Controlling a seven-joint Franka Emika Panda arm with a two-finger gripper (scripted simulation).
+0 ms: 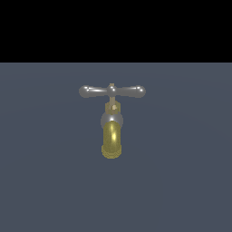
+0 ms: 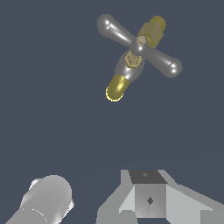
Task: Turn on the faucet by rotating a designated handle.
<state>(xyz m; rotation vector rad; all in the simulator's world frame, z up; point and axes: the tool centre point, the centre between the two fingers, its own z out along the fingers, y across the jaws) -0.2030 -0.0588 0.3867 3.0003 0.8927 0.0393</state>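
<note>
Gold-yellow and glossy, the curved spout (image 1: 111,142) of the faucet (image 1: 111,122) points toward the camera in the exterior view, its open mouth lowest in that picture. Above the spout sits a grey metal collar (image 1: 111,120), then a short brass stem (image 1: 112,108), and across the top lies the handle (image 1: 112,91), a slim grey crossbar with 2 rounded, bulbous ends and a small brass knob at its centre. In the exterior view the bar runs level from that view's left to its right and reaches out well past the spout on both sides. The faucet stands alone near the middle of a flat slate-blue ground (image 1: 181,181), with a black band above it. The wrist view looks down on the same fitting from a distance: the handle (image 2: 139,45) lies diagonally in that picture, the brass knob at its crossing, the spout (image 2: 116,89) jutting out beneath the collar, and a brass end showing beyond the bar. The gripper (image 2: 98,205) is well apart from the faucet, touching nothing; only pale grey parts of it show at the picture's edge, and whether its jaws are apart or together I cannot tell.
</note>
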